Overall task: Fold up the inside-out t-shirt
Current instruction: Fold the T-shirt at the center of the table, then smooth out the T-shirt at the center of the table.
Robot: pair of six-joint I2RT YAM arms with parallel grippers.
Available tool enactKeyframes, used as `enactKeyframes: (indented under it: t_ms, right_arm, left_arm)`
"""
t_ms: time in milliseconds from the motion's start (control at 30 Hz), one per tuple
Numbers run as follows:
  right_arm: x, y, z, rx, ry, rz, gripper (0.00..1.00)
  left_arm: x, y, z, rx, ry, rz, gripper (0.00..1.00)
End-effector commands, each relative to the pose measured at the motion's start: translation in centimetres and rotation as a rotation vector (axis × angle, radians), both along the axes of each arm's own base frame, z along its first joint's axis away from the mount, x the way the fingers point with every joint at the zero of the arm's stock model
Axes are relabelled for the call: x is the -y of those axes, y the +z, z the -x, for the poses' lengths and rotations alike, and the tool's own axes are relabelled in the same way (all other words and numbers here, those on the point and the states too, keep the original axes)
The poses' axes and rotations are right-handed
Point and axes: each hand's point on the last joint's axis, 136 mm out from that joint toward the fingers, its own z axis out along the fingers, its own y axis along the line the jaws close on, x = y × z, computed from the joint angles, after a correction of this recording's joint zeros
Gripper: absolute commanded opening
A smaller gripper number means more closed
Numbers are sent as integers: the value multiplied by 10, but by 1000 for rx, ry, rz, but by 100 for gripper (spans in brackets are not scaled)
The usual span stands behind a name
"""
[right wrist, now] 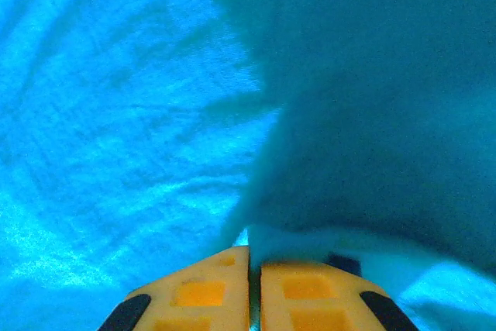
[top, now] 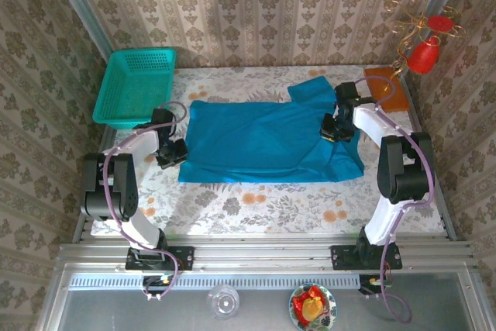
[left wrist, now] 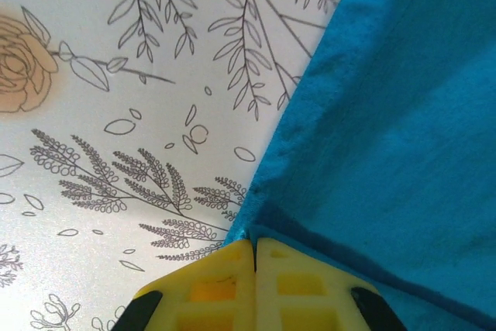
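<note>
T-shirt (top: pixel 263 141) flat — long axis L–R, sleeve (top: pixel 310 92) at far-R end.

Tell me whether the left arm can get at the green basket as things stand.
Probably yes: the basket sits just beyond the left claw, with nothing lying between them. But that claw is shut on the edge of the t-shirt, so it would have to let go first.

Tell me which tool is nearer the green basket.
Left. The left tool is beside the basket's near edge, at the shirt's left edge; the right tool is across the shirt.
</note>
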Motion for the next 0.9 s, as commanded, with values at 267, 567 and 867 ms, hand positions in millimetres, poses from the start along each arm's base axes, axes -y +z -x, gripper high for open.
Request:
enactKeyframes:
  t_ms: [267,567,867]
  right_arm:
    - [21,17,12,1,-41,99,22]
    - [-6,45,46,39,13,26,42]
    - [-125,25,107,3,270,-187,61]
  left_arm:
    - [0,24,-18,68,-47,-8,14]
    - [13,67,-5,148,-97,3,22]
    - [56,16,60,8,-158,65,2]
